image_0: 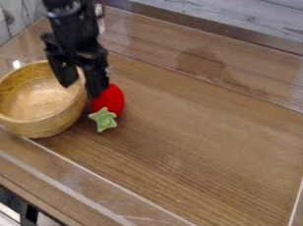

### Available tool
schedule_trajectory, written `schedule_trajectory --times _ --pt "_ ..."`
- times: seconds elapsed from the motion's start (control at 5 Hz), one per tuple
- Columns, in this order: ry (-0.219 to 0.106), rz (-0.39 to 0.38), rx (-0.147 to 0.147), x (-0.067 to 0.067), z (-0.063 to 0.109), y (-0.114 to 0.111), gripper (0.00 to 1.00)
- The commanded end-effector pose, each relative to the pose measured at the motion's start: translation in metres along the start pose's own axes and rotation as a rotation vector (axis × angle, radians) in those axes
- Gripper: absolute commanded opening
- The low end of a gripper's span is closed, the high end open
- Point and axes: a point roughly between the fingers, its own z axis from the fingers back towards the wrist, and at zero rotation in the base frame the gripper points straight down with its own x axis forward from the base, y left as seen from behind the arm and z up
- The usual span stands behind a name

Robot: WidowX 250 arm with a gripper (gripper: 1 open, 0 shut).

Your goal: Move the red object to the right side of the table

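Note:
The red object point(110, 101) is a small toy strawberry with a green stem end, lying on the brown wood-grain table point(209, 140) just right of a light wooden bowl. My black gripper point(81, 79) hangs pointing down over the gap between the bowl's right rim and the strawberry's upper left. Its fingers point(97, 83) stand apart, open, with nothing held. The right finger partly hides the strawberry's top; I cannot tell whether it touches.
The light wooden bowl point(32, 99) sits at the left. Low clear acrylic walls point(82, 194) border the tabletop. Bare wood stretches over the middle and right of the table.

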Motion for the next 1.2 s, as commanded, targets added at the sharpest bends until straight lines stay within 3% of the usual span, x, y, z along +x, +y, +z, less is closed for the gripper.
schedule_trajectory --times 0.0,0.6,1.0 --pt "-0.057 -0.005 0.011 0.006 -0.006 -0.006 1.0" --pt "-0.075 -0.078 -0.02 0.029 -0.04 -0.01 1.0" --pt "-0.072 0.022 -0.04 0.032 -0.003 0.016 1.0"
